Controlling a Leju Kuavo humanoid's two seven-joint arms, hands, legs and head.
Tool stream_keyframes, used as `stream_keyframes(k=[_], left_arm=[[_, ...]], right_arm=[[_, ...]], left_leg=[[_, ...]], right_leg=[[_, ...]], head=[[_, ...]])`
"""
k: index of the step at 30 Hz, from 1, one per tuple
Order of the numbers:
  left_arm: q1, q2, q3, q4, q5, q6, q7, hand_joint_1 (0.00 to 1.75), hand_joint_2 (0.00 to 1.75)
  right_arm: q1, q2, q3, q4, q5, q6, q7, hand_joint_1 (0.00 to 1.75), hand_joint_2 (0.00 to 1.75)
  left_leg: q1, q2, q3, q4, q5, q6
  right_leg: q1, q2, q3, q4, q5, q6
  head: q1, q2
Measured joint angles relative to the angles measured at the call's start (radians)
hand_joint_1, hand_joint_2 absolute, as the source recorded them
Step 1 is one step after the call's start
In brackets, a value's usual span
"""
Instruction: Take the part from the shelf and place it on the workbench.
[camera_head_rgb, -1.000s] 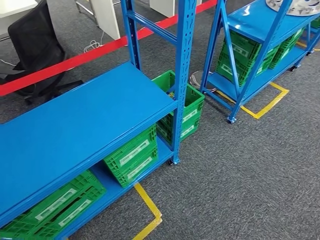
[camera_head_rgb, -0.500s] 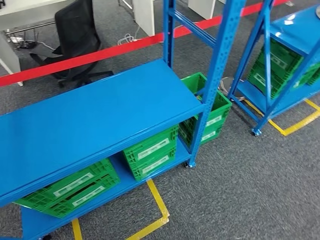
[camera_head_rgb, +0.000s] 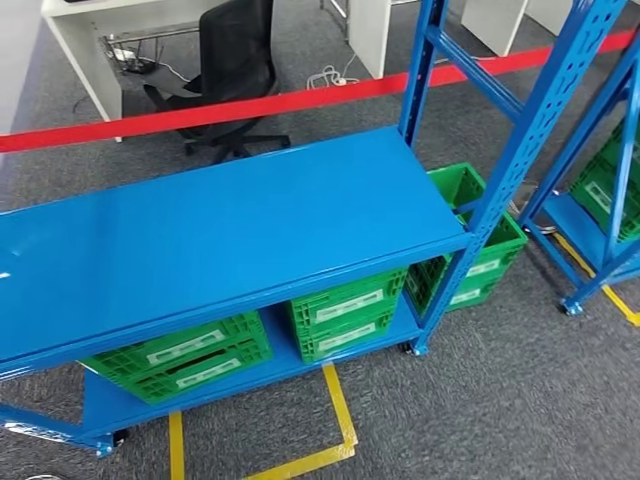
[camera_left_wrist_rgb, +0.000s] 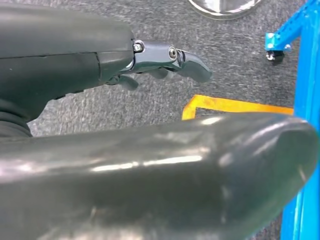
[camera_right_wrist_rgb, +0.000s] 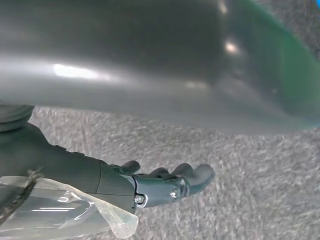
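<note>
Down at my sides, both hands hang over the grey carpet (camera_head_rgb: 490, 400). My left hand (camera_left_wrist_rgb: 166, 57) holds nothing, its fingers loosely stretched and apart; my right hand (camera_right_wrist_rgb: 166, 182) is the same, empty with fingers spread. A scrap of clear film (camera_right_wrist_rgb: 75, 215) lies by the right wrist, not in the fingers. Beyond the left fingertips a shiny round rim (camera_left_wrist_rgb: 224, 4) rests on the carpet; it is cut off at the edge, possibly a stand's foot rather than the part.

Just ahead, yellow floor tape (camera_head_rgb: 332, 400) marks the bay of the blue shelf (camera_head_rgb: 226, 230), with green crates (camera_head_rgb: 343, 310) on the lower board. What has changed in the last second is my own view: the whole scene has slid to the right, so I am turning left and now face the shelf squarely. The neighbouring rack (camera_head_rgb: 596, 220), whose top board carried something silvery a second ago, is nearly off to my right.

So, as I judge it, this is travel, with no reach begun. Where the part lies now I cannot tell, nor its long axis or heading.

Farther off run a red barrier tape (camera_head_rgb: 226, 108) and a black chair (camera_head_rgb: 238, 60).
</note>
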Motion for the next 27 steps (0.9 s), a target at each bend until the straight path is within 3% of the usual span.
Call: stream_keyframes(k=[1, 3, 5, 7, 8, 9, 10, 12, 14, 16, 17, 19, 21, 22, 23, 24, 26, 27], left_arm=[[0.002, 0.001, 0.001, 0.000, -0.001, 0.000, 0.000, 0.00, 0.00], [0.002, 0.002, 0.003, 0.000, -0.003, 0.000, -0.001, 0.00, 0.00], [-0.002, 0.002, 0.004, 0.000, -0.006, 0.000, -0.001, 0.00, 0.87], [-0.003, 0.002, 0.005, 0.000, -0.009, 0.000, -0.001, 0.00, 1.75], [-0.002, 0.002, 0.005, 0.000, -0.010, 0.000, -0.001, 0.00, 1.75], [-0.001, 0.002, 0.005, 0.000, -0.011, 0.000, -0.001, 0.00, 1.75], [0.001, 0.002, 0.005, 0.000, -0.013, 0.000, -0.001, 0.00, 1.75], [-0.001, 0.003, 0.006, 0.000, -0.016, 0.000, -0.001, 0.00, 1.75], [-0.005, 0.005, 0.006, 0.000, -0.019, 0.001, -0.002, 0.00, 1.75], [-0.004, 0.005, 0.006, 0.000, -0.021, 0.001, -0.002, 0.00, 1.75], [-0.002, 0.004, 0.006, 0.000, -0.021, 0.001, -0.002, 0.00, 1.75], [-0.002, 0.003, 0.007, 0.000, -0.023, 0.002, -0.002, 0.00, 1.75], [-0.005, 0.002, 0.007, 0.000, -0.025, 0.002, -0.002, 0.00, 1.75], [-0.005, 0.001, 0.007, 0.000, -0.026, 0.002, -0.002, 0.00, 1.75], [-0.004, 0.000, 0.007, 0.000, -0.026, 0.001, -0.002, 0.00, 1.75], [-0.003, -0.001, 0.007, 0.000, -0.027, 0.001, -0.002, 0.00, 1.75], [-0.002, -0.002, 0.007, 0.000, -0.027, 0.001, -0.002, 0.00, 1.75], [-0.002, -0.002, 0.007, 0.000, -0.027, 0.001, -0.002, 0.00, 1.75]], right_arm=[[-0.001, 0.000, 0.000, 0.000, 0.000, 0.000, -0.001, 0.00, 0.00], [-0.003, -0.001, -0.001, 0.000, -0.001, -0.001, -0.002, 0.00, 0.00], [-0.002, -0.001, -0.001, 0.000, -0.001, -0.001, -0.003, 0.00, 0.00], [-0.001, -0.001, -0.001, 0.000, -0.001, -0.001, -0.006, 0.00, 0.00], [-0.001, -0.001, -0.001, 0.000, -0.002, -0.001, -0.008, 0.00, 0.00], [-0.003, -0.001, -0.001, 0.000, -0.002, -0.001, -0.010, 0.00, 0.00], [-0.005, -0.001, -0.001, 0.000, -0.003, -0.001, -0.013, 0.00, 0.00], [-0.010, -0.001, -0.001, 0.000, -0.003, -0.001, -0.017, 0.00, 0.00], [-0.012, 0.000, -0.001, 0.000, -0.003, -0.001, -0.020, 0.00, 0.00], [-0.016, 0.000, -0.001, 0.000, -0.004, -0.001, -0.020, 0.00, 0.00], [-0.017, 0.000, -0.001, 0.000, -0.004, 0.000, -0.021, 0.00, 0.00], [-0.021, 0.000, -0.001, 0.000, -0.005, 0.000, -0.024, 0.00, 0.00], [-0.020, 0.000, -0.001, 0.000, -0.006, 0.000, -0.025, 0.00, 0.00], [-0.017, 0.000, -0.001, 0.000, -0.007, 0.000, -0.025, 0.00, 0.00], [-0.015, 0.000, -0.001, 0.000, -0.007, 0.000, -0.025, 0.00, 0.00], [-0.013, -0.001, -0.001, 0.000, -0.007, 0.000, -0.025, 0.00, 0.00], [-0.012, -0.001, -0.001, 0.000, -0.007, 0.000, -0.025, 0.00, 0.00], [-0.012, -0.001, -0.001, 0.000, -0.007, 0.000, -0.025, 0.00, 0.00]], left_leg=[[0.001, -0.002, -0.003, 0.001, 0.000, -0.006], [0.000, 0.036, -0.020, 0.036, -0.023, -0.016], [0.000, 0.088, -0.073, 0.149, -0.083, -0.026], [0.003, 0.102, -0.130, 0.269, -0.128, -0.030], [0.003, 0.104, -0.139, 0.288, -0.124, -0.030], [0.003, 0.107, -0.128, 0.267, -0.102, -0.027], [0.000, 0.115, -0.098, 0.209, -0.066, -0.021], [-0.011, 0.159, -0.030, 0.074, -0.013, -0.001], [-0.023, 0.189, -0.003, 0.011, -0.004, 0.013], [-0.024, 0.171, -0.002, 0.002, -0.002, 0.017], [-0.020, 0.159, 0.002, -0.006, 0.002, 0.020], [-0.012, 0.137, 0.012, -0.022, 0.011, 0.027], [-0.010, 0.114, 0.012, -0.026, 0.014, 0.032], [-0.009, 0.100, 0.011, -0.026, 0.014, 0.033], [-0.008, 0.086, 0.011, -0.025, 0.014, 0.034], [-0.007, 0.072, 0.013, -0.024, 0.014, 0.033], [-0.005, 0.046, 0.016, -0.021, 0.010, 0.028], [-0.004, 0.039, 0.017, -0.020, 0.009, 0.026]], right_leg=[[0.000, -0.011, 0.001, 0.000, 0.002, -0.006], [-0.001, -0.034, 0.003, -0.004, 0.005, -0.019], [0.001, -0.062, 0.005, -0.005, 0.002, -0.029], [0.004, -0.093, 0.006, -0.005, -0.002, -0.033], [0.006, -0.107, 0.007, -0.005, -0.003, -0.034], [0.007, -0.118, 0.010, -0.005, -0.005, -0.034], [0.009, -0.130, 0.013, -0.005, -0.007, -0.033], [0.014, -0.151, 0.020, -0.005, -0.013, -0.029], [0.018, -0.173, 0.023, -0.005, -0.018, -0.021], [0.021, -0.195, 0.028, -0.009, -0.022, -0.011], [0.022, -0.194, 0.030, -0.008, -0.027, -0.007], [0.023, -0.150, 0.007, 0.042, -0.062, 0.000], [0.020, -0.092, -0.060, 0.169, -0.117, 0.004], [0.019, -0.078, -0.095, 0.228, -0.133, 0.006], [0.017, -0.073, -0.116, 0.259, -0.131, 0.007], [0.016, -0.070, -0.119, 0.250, -0.108, 0.008], [0.009, -0.048, -0.073, 0.132, -0.028, 0.011], [0.007, -0.041, -0.056, 0.091, -0.005, 0.012]], head=[[0.001, 0.000], [-0.005, 0.000], [-0.012, 0.000], [-0.013, 0.000], [-0.013, 0.000], [-0.014, 0.000], [-0.014, 0.000], [-0.014, 0.000], [-0.013, 0.000], [-0.012, 0.000], [-0.011, 0.000], [-0.005, 0.000], [-0.001, 0.000], [0.001, 0.000], [0.001, 0.000], [0.002, 0.000], [0.002, 0.000], [0.003, 0.000]])
